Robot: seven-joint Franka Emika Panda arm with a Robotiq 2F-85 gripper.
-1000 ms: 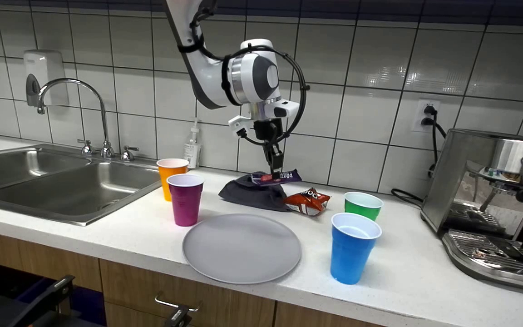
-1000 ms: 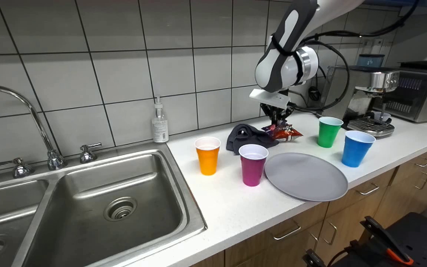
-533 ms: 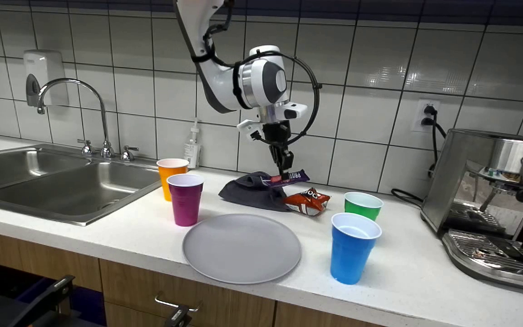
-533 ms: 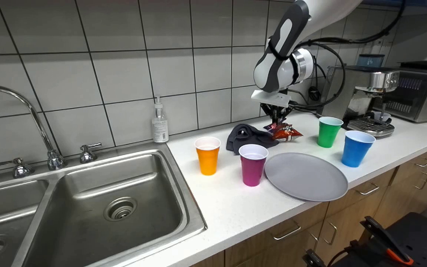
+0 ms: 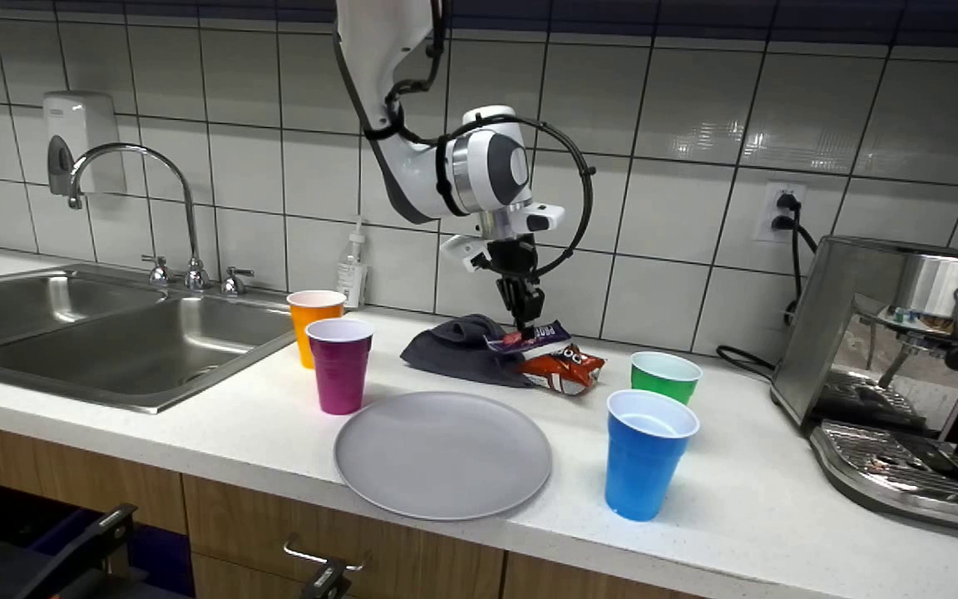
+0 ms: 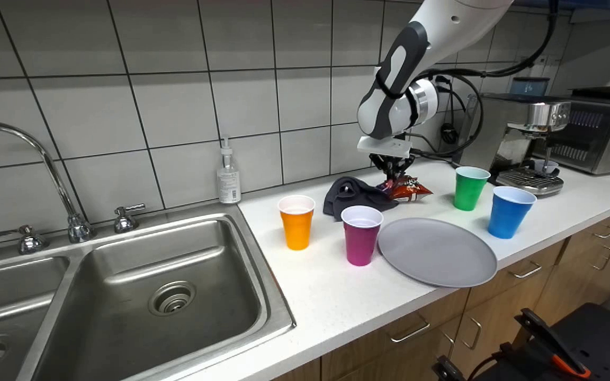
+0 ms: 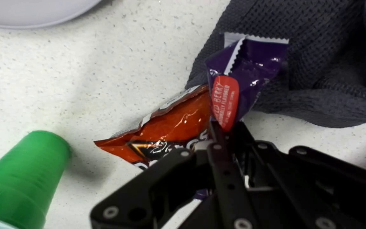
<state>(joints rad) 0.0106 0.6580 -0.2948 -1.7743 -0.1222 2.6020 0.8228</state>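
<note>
Gripper [image 7: 228, 126] pinches long, glossy purp. wrapper [image 7: 248, 81] nr woven cloth [image 7: 311, 54].

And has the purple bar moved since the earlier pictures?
Yes: in an exterior view, the purple bar has gone down and rightward, toward the unmoved orange chip bag.

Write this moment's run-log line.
black gripper: pinching purple wrapped bar | partly behind bar, wrist view: glossy orange snack bag, dark grey woven cloth | bar-bag contact: unclear

Exterior views share counter [image 5: 745, 466]; wrist (close) downward.
</note>
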